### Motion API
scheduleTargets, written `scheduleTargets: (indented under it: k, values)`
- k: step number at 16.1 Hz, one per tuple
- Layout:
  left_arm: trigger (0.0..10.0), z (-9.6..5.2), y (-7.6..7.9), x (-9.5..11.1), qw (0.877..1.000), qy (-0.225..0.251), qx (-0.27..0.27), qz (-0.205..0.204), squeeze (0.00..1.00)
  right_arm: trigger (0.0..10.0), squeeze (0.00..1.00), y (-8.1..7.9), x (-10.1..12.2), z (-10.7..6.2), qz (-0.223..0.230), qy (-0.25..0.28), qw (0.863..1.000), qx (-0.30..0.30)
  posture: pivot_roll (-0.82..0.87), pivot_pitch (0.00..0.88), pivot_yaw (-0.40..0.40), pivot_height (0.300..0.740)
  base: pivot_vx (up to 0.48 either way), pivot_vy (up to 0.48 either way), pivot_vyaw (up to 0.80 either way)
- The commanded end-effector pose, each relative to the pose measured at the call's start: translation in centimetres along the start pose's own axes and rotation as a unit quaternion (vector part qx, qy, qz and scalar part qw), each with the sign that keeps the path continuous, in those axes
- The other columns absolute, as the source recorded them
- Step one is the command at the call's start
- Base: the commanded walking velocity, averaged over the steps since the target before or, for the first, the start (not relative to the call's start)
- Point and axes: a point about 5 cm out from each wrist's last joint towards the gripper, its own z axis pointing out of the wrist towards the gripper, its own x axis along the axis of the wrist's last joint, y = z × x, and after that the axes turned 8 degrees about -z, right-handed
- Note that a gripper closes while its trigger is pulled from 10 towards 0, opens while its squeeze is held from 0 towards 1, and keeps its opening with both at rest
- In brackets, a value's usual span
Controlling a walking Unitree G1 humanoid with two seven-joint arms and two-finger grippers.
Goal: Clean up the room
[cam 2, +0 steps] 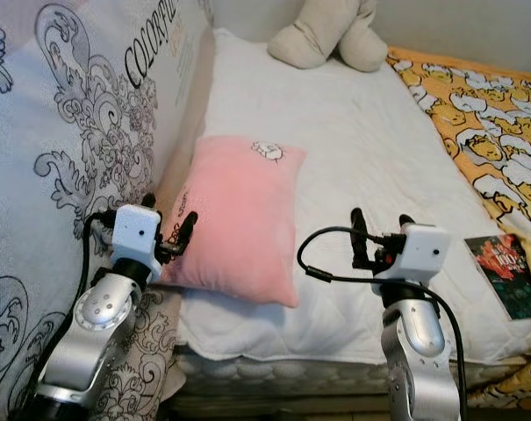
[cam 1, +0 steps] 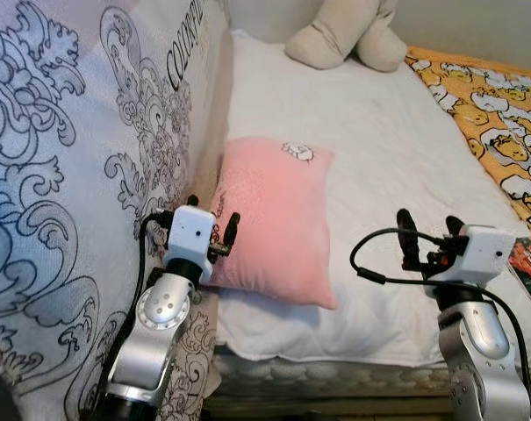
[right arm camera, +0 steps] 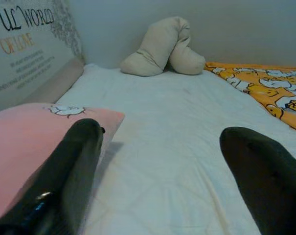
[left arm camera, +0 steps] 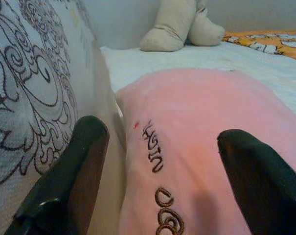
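Head eyes look down the bed [cam 1: 379, 132] from its near edge — each wrist view peers low between its own fingers, both sharing the pink pillow [left arm camera: 201, 142].

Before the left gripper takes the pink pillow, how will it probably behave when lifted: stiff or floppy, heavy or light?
The pink pillow looks plump and soft, so it will probably sag and fold around whichever edge is pinched. It seems light for its size, being plush fabric. The left gripper is open at its near corner, so the far end will likely droop onto the white sheet.
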Motion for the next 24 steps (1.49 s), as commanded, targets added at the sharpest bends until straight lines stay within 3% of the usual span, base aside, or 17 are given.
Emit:
scheduleTargets:
  k: [1, 2, 3, 4, 7, 11, 17, 24]
  values:
    - [10.0, -0.1, -0.4, 0.0, 1.0, -0.01, 0.013, -0.021, 1.0, 10.0, 1.0, 0.6, -0.5, 0.0, 0.009, -0.018, 1.0, -0.017, 0.05, 0.0, -0.111, 0.74, 0.0, 0.0, 0.0]
    - [10.0, 0.3, -0.4, 0.0, 0.998, -0.019, 0.025, -0.046, 1.0, 10.0, 1.0, 0.3, -0.6, 0.1, 0.004, -0.03, 1.0, -0.006, 0.05, 0.0, -0.108, 0.74, 0.0, 0.0, 0.0]
    - [10.0, 0.4, -0.3, 0.2, 0.998, -0.011, 0.028, -0.055, 0.38, 10.0, 1.0, 0.0, -0.7, 0.2, -0.005, -0.035, 0.999, 0.009, 0.04, 0.0, -0.107, 0.74, 0.0, 0.0, 0.0]
    - [10.0, 0.6, -0.2, 0.8, 0.998, 0.004, 0.036, -0.06, 0.0, 10.0, 0.0, -0.7, -0.7, 0.6, -0.028, -0.043, 0.998, 0.046, 0.04, 0.0, -0.1, 0.74, 0.0, 0.0, 0.0]
    - [10.0, 0.8, -0.8, 1.3, 0.996, 0.018, 0.056, -0.071, 0.0, 10.0, 0.0, -0.9, -0.6, 1.7, -0.067, -0.046, 0.995, 0.058, 0.03, 0.0, -0.101, 0.74, 0.0, -0.48, 0.0]
    - [10.0, 1.4, -0.5, 2.0, 0.995, 0.039, 0.064, -0.071, 0.0, 10.0, 0.0, -2.2, -0.9, 2.0, -0.072, -0.045, 0.993, 0.087, 0.04, 0.0, -0.109, 0.74, 0.0, -0.48, 0.0]
    - [10.0, 1.8, 0.0, 2.2, 0.995, 0.045, 0.048, -0.075, 0.0, 10.0, 0.0, -1.9, -0.6, 3.6, -0.085, -0.035, 0.992, 0.089, 0.05, 0.0, -0.102, 0.74, 0.0, -0.477, 0.0]
    - [10.0, 3.9, -0.2, 3.0, 0.996, 0.05, 0.045, -0.066, 0.0, 10.0, 0.0, -3.3, 0.1, 5.0, -0.099, -0.005, 0.99, 0.105, 0.03, 0.0, -0.077, 0.74, 0.141, -0.425, 0.0]
